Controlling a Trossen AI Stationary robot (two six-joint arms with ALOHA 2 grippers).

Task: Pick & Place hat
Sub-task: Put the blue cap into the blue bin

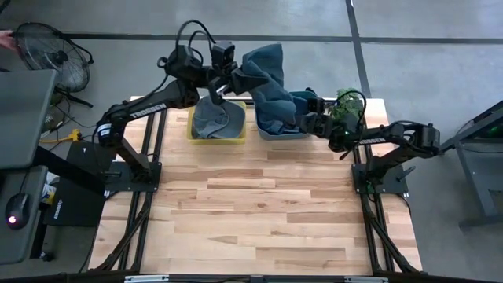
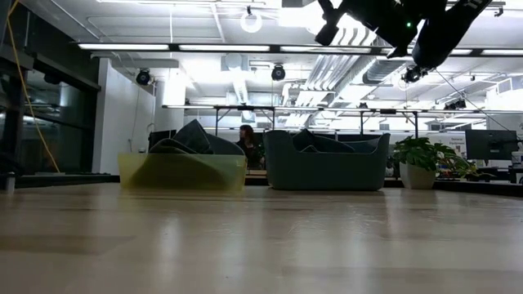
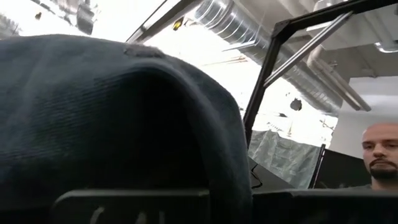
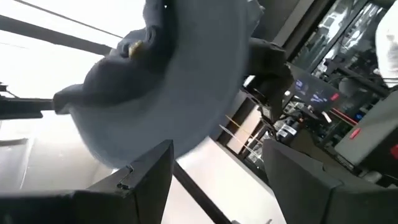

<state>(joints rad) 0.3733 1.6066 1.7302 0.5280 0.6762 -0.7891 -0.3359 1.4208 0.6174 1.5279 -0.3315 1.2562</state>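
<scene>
From above, my left gripper (image 1: 233, 79) is clamped on a blue hat (image 1: 263, 69), lifted between the yellow bin (image 1: 216, 139) and grey bin (image 1: 280, 134). My right gripper (image 1: 309, 122) gapes wide just right of it, over the grey bin. My left wrist view shows a person (image 3: 379, 155) beyond the hat.

Two markings only are legible. On each arm (image 1: 145, 106), in the high view, white capital lettering runs along the dark upper link and is read as "TROSSEN", the maker's name. Pale marks are seen on a dark bar close to the camera in the left wrist view, but they cannot be made out. Lit red and blue spots are noted on equipment far off in the right wrist view; no characters can be read there. No other text, numbers or signs are readable.
</scene>
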